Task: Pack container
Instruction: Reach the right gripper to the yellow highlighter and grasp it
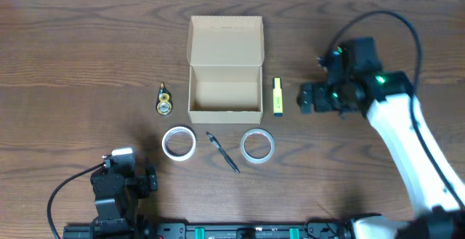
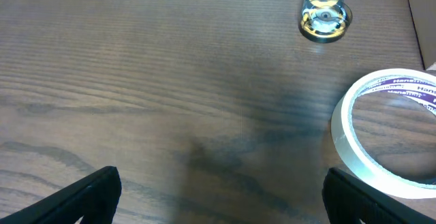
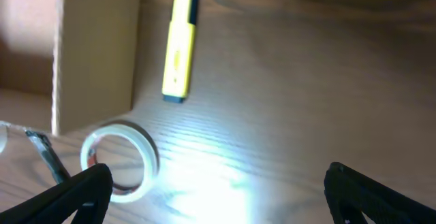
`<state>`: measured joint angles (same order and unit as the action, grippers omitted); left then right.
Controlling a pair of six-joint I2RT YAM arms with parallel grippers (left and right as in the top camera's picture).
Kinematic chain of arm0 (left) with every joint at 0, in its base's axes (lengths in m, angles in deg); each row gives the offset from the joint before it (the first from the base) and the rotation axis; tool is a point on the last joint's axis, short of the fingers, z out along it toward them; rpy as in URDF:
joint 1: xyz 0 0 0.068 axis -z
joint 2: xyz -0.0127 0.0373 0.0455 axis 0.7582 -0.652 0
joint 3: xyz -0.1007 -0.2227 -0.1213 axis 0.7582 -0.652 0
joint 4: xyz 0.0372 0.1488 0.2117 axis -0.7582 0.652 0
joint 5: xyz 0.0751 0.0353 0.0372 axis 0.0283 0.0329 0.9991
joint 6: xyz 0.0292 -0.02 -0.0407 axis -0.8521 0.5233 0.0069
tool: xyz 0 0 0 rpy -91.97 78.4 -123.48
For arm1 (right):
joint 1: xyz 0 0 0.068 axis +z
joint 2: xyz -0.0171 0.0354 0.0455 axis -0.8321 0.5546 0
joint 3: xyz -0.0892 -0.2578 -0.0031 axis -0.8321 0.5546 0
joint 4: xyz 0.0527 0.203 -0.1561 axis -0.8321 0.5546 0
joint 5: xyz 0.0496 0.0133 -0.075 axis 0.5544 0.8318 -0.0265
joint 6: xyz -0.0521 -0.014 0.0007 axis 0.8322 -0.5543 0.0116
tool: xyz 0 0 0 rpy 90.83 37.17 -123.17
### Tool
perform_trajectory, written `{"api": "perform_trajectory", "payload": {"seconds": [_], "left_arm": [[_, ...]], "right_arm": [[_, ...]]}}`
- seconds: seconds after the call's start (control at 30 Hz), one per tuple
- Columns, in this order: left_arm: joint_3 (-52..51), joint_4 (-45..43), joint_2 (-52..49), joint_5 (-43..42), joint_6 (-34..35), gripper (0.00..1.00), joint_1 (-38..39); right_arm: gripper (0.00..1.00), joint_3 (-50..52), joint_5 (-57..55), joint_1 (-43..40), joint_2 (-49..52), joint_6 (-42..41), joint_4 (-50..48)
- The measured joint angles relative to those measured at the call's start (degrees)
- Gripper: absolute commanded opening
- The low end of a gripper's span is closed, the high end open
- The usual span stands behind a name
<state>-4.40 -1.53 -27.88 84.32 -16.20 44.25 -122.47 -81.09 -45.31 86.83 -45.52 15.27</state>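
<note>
The container (image 1: pixel 225 92), a tan cardboard box with its flap lid open, stands mid-table and looks empty; its side wall shows in the right wrist view (image 3: pixel 95 54). A yellow highlighter (image 1: pixel 277 96) (image 3: pixel 180 43) lies right of it. A correction-tape dispenser (image 1: pixel 165 99) (image 2: pixel 325 13) lies left of it. Two tape rolls (image 1: pixel 178 143) (image 1: pixel 257 145) and a pen (image 1: pixel 222 152) lie in front. My right gripper (image 1: pixel 309 98) (image 3: pixel 214 197) is open and empty, right of the highlighter. My left gripper (image 1: pixel 149 181) (image 2: pixel 221 200) is open and empty near the front left, beside the left roll (image 2: pixel 392 132).
The right roll (image 3: pixel 119 161) and the pen tip (image 3: pixel 48 154) show at the lower left of the right wrist view. A bright glare patch lies on the wood between the right fingers. Black cables run from both arms.
</note>
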Motion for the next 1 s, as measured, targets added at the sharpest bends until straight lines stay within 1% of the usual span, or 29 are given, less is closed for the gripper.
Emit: {"api": "perform_trajectory", "payload": {"seconds": [0.13, 0.23, 0.4, 0.5, 0.73, 0.93, 1.0], "left_arm": [[0.0, 0.0, 0.0, 0.0, 0.0, 0.95, 0.0], [0.0, 0.0, 0.0, 0.0, 0.0, 0.95, 0.0], [0.0, 0.0, 0.0, 0.0, 0.0, 0.95, 0.0], [0.0, 0.0, 0.0, 0.0, 0.0, 0.95, 0.0], [0.0, 0.0, 0.0, 0.0, 0.0, 0.95, 0.0], [0.0, 0.0, 0.0, 0.0, 0.0, 0.96, 0.0], [0.0, 0.0, 0.0, 0.0, 0.0, 0.96, 0.0]], "right_arm": [[0.99, -1.9, -0.1, 2.8, 4.9, -0.7, -1.6], [0.99, -2.0, -2.2, 5.1, 7.7, -5.1, -3.3], [0.99, -2.1, -2.8, 6.0, 10.8, -9.9, -9.8], [0.97, -2.2, -2.9, 6.3, 12.7, -12.4, -11.4], [0.97, -2.2, -5.3, 6.5, 17.0, -19.8, -14.0], [0.94, -2.2, -5.9, 8.8, 21.0, -22.2, -15.1], [0.90, -2.2, -6.0, 9.7, 22.1, -22.6, -15.5]]}}
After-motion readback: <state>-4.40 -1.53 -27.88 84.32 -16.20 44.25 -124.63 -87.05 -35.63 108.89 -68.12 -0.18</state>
